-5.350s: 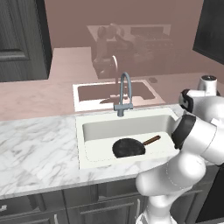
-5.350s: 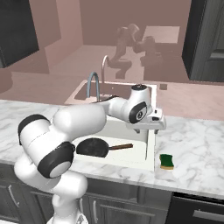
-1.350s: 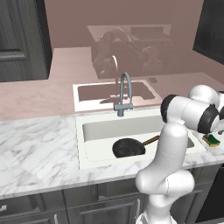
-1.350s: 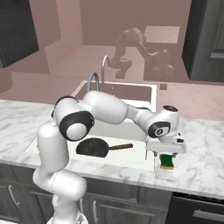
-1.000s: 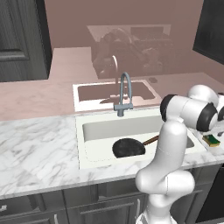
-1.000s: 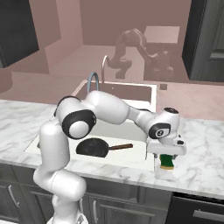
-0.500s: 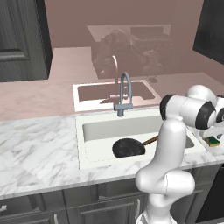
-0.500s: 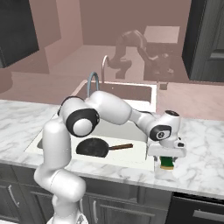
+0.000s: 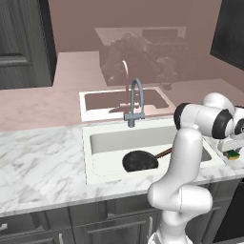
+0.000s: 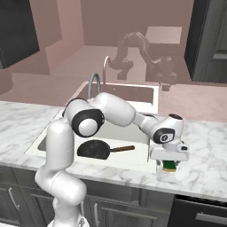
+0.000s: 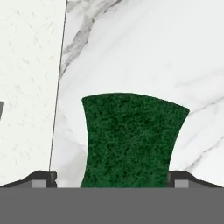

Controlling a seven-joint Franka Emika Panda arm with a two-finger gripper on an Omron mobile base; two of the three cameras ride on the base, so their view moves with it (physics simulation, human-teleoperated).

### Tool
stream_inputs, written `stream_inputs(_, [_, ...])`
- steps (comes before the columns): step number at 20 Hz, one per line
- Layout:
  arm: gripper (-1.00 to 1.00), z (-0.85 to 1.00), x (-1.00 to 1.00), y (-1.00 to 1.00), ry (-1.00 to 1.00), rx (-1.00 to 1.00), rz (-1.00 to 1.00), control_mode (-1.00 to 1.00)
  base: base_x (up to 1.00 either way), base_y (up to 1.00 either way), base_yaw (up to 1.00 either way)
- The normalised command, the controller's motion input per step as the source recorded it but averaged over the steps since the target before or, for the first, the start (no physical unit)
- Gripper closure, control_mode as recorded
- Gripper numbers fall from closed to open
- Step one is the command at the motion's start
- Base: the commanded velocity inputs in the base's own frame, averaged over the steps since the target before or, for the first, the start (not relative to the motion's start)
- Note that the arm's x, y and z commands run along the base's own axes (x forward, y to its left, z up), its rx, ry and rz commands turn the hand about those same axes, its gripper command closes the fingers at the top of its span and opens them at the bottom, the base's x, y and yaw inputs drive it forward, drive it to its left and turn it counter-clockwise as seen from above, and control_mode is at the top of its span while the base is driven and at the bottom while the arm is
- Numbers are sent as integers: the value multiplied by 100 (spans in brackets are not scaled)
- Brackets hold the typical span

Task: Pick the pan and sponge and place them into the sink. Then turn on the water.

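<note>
The gripper [image 10: 169, 166] hangs low over the sponge [image 10: 169, 166] on the marble counter [image 10: 208, 146], just right of the sink [image 10: 133, 154]; its jaws stand wide apart, one fingertip [image 11: 43, 178] on either side of the sponge's green face [image 11: 131, 140], with a clear gap on one side, so nothing is gripped yet. The pan [image 9: 140, 160] lies inside the sink, its brown handle pointing right, and the grey faucet [image 9: 135, 102] stands behind the basin
</note>
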Motion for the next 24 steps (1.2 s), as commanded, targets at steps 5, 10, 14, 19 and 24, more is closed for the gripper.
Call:
stream_inputs(5, [-100, -16, 8, -3, 3, 2, 3, -100, 0, 0, 0])
stream_inputs(10, [-100, -17, 6, -2, 3, 2, 3, -100, 0, 0, 0])
stream_inputs(14, [-100, -26, 1, 0, 4, 1, 3, -100, 0, 0, 0])
stream_inputs(19, [100, -20, 0, 1, 3, 1, 3, -100, 0, 0, 0])
stream_inputs(24, [100, 5, 0, -2, 0, 4, 1, -100, 0, 0, 0])
